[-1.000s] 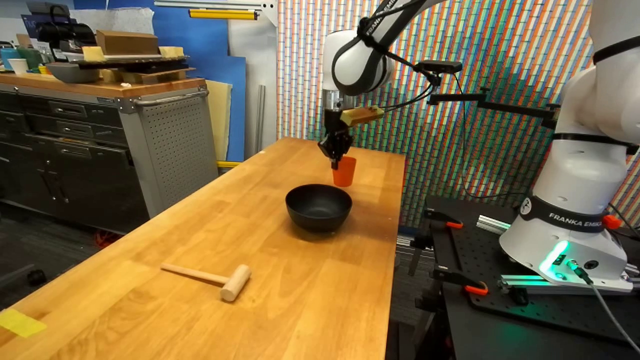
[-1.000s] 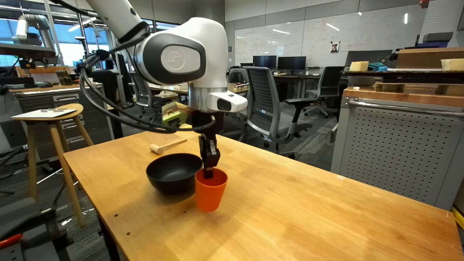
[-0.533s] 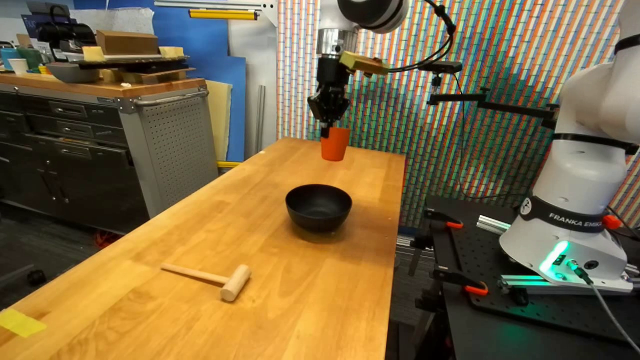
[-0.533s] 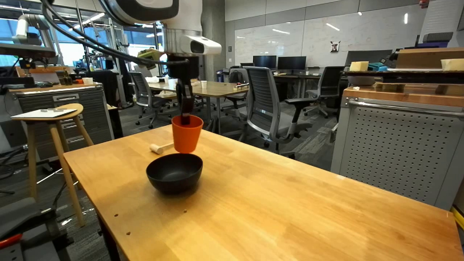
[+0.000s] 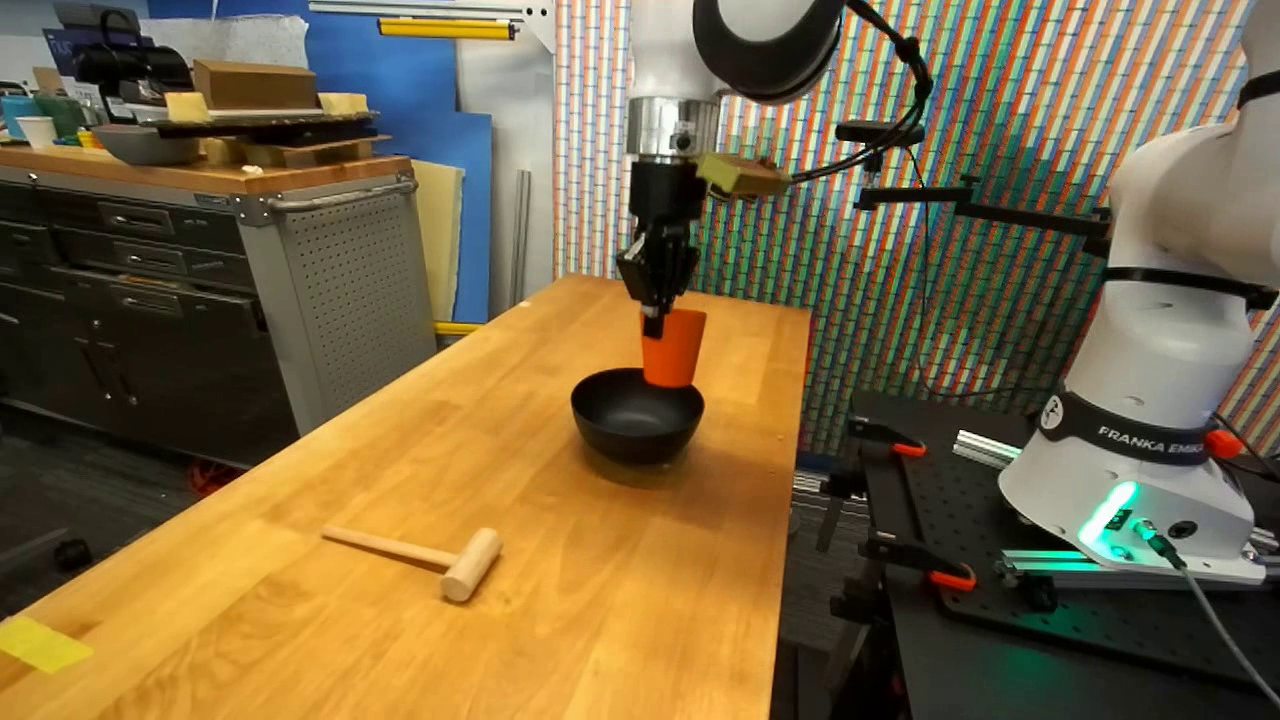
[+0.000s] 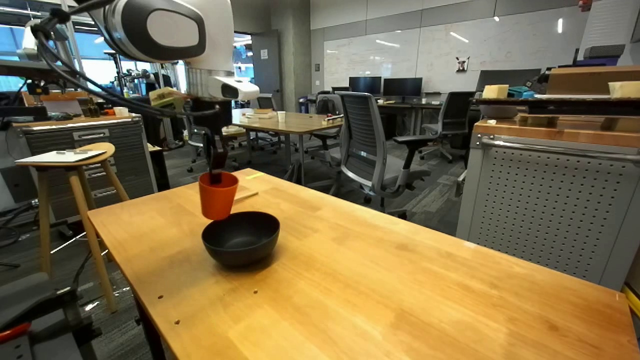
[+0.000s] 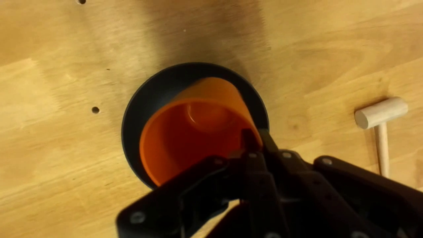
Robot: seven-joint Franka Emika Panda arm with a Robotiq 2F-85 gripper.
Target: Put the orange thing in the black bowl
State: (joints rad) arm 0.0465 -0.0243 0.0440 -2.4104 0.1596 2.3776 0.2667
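Wrist view: the pincer [image 7: 258, 138], nearly closed, grips the orange cup [image 7: 198, 130] (probably light, springy plastic) by its rim, a sensible hold.

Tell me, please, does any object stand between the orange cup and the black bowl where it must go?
Nothing visible does. The gripper holds the orange cup above the black bowl; the wooden mallet lies apart on the table, not between them.
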